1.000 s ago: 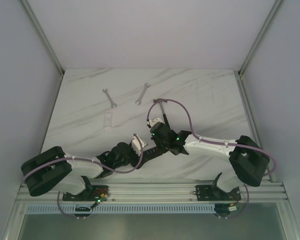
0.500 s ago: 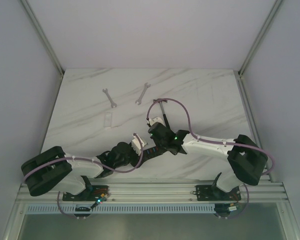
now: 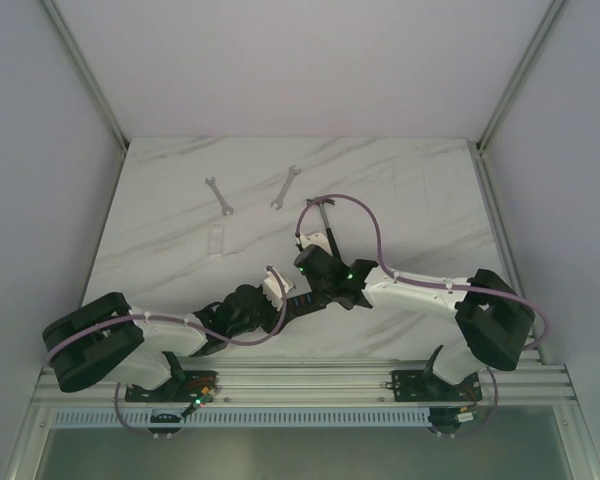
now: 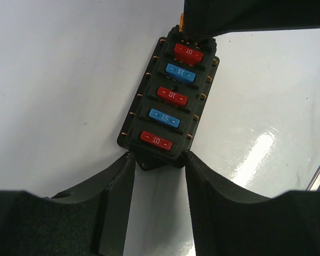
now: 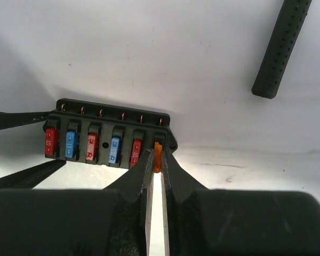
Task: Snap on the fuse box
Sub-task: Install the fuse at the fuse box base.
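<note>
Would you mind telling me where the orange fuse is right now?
In the right wrist view, the orange fuse sits pinched in the right pincer, at the rightmost slot of the fuse box.

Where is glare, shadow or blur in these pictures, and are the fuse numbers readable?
Left wrist view: white glare on the table right of the fuse box, numbers sharp. Right wrist view: fingers on the orange fuse blurred, shadow at left. Top view: even light, box hardly visible.

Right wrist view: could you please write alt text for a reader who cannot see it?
The right gripper has its jaws shut on an orange fuse at the end slot of the fuse box, beside five red and blue fuses. A hammer handle lies upper right.
</note>
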Motion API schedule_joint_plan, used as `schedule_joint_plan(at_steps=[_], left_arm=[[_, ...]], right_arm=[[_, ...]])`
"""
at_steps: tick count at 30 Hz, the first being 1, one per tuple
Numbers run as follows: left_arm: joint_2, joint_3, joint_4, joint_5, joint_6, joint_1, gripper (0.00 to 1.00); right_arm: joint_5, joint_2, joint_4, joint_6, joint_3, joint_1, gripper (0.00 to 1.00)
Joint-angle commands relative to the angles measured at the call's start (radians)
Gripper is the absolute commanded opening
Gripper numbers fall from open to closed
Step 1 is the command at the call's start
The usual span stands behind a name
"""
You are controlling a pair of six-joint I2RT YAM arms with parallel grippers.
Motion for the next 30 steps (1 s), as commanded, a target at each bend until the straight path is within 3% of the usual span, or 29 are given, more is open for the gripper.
schedule_joint_plan(at_steps=[1,19,30], left_arm=[[-0.007,0.014,-0.026,-0.017,-0.013,-0.007,0.51],[-0.015,0.013,-0.029,-0.029,-0.039,-0.019,0.50],[-0.013,0.014,-0.036,-0.050,-0.047,-0.018,0.48]], right_arm=[[0.052,-0.003,-0.008,0.051,0.023,0.006,0.03],[0.070,0.058,-0.014,0.097,0.009,0.019,0.02],[0.041,0.061,-0.052,-0.021,-0.004,0.020,0.00]])
